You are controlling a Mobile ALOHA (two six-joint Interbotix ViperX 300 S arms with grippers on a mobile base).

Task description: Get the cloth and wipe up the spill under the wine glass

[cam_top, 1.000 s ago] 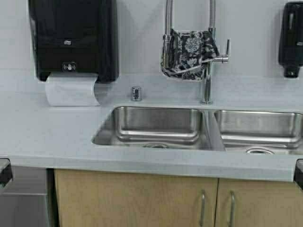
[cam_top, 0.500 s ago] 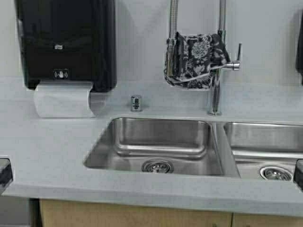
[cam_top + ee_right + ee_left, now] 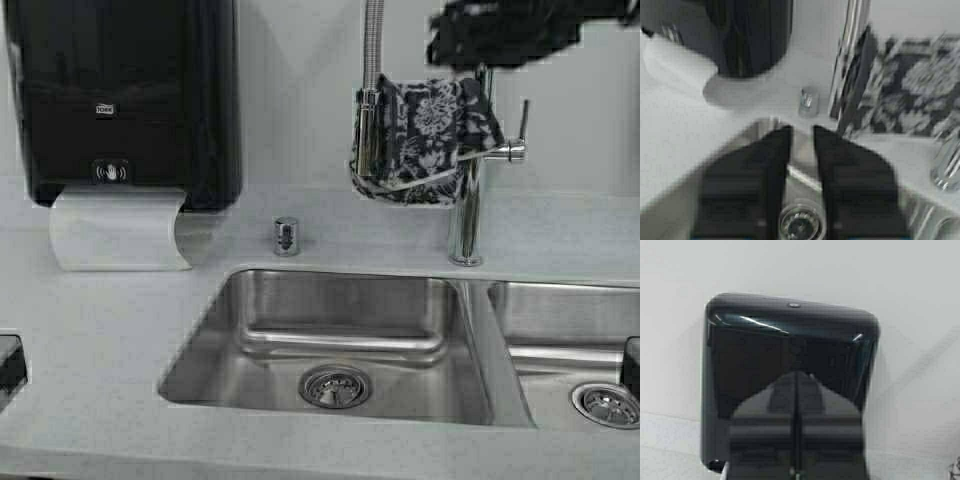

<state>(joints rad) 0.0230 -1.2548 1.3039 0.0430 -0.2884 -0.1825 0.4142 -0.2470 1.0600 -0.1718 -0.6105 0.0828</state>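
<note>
The cloth (image 3: pixel 430 135), dark with a white floral pattern, hangs over the faucet (image 3: pixel 465 220) above the sink. It also shows in the right wrist view (image 3: pixel 920 95). My right arm is a dark shape (image 3: pixel 520 25) raised just above the cloth. My right gripper (image 3: pixel 801 130) is open and empty, over the left basin, with the cloth off to one side of it. My left gripper (image 3: pixel 796 374) is shut and empty, facing the black paper towel dispenser (image 3: pixel 790 350). The wine glass and the spill are out of view.
A steel double sink (image 3: pixel 330 310) is set in the pale counter (image 3: pixel 90 330). The black dispenser (image 3: pixel 130 100) hangs on the wall at the left with white paper (image 3: pixel 115 230) hanging out. A small steel fitting (image 3: pixel 287 236) stands behind the left basin.
The robot has driven closer to the counter, so the sink and the cloth look larger and the cupboard doors are gone from view. My right arm has come into view above the cloth.
</note>
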